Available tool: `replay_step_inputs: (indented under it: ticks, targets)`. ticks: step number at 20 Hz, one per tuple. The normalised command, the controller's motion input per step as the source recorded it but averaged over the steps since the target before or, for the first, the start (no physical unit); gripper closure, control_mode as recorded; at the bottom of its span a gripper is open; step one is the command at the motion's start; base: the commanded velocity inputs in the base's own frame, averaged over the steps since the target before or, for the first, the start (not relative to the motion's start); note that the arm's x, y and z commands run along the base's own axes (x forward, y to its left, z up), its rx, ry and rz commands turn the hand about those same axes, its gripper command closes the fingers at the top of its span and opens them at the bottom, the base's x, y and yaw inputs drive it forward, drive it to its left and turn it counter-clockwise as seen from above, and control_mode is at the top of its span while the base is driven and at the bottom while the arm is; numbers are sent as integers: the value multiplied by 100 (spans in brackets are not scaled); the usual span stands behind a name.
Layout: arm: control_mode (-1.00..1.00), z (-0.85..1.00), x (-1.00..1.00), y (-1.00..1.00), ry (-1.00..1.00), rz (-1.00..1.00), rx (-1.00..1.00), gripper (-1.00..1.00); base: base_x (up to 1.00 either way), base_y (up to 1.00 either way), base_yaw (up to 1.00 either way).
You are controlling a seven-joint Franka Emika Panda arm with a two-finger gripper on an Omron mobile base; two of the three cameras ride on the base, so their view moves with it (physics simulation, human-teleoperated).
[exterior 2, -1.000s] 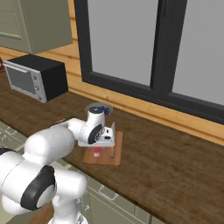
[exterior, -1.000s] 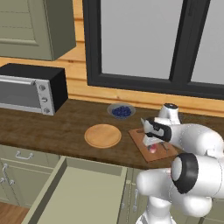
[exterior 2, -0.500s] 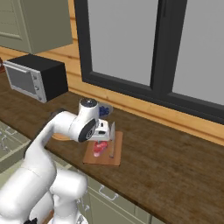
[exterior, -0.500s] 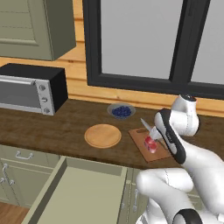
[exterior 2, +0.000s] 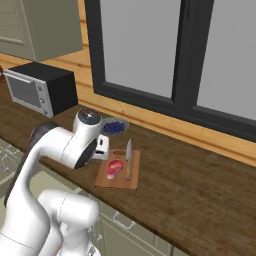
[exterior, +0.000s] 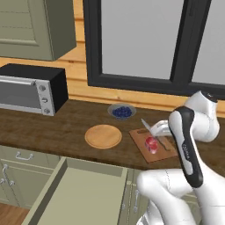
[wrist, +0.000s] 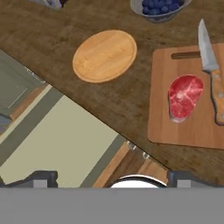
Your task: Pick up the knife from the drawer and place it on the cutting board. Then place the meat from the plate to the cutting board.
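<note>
Dark fingertips of the gripper (wrist: 111,177) stand wide apart at the bottom of the hand view with nothing between them, so the jaws are released and empty, hanging above the near edge of the counter (wrist: 52,39) and looking down on it. In the right base view the hand sits just left of the cutting board (exterior 2: 118,176).

On that board the meat (wrist: 184,96) lies flat near the middle, and the knife (wrist: 209,65) lies along the board's right side, its blade pointing toward the slotted end and reaching a little past the far edge. Meat and knife are close but apart. Left of the board, the plate (wrist: 104,55) is bare. A bowl of blue berries (exterior: 121,111) stands behind, toward the window. The drawer (exterior: 77,193) is pulled out below the counter, its pale inside bare.

Both things appear to be where the task wants them. The risk from here is the arm itself: with its elbow bent low beside the board, a careless swing could sweep the knife or nudge the board off the near edge, or catch the open drawer.
</note>
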Motion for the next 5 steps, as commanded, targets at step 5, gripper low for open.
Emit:
replay_step_inputs:
  ticks: [5]
  targets:
    - [-100,52,-47,22,0,0,33,-100,0,0,0]
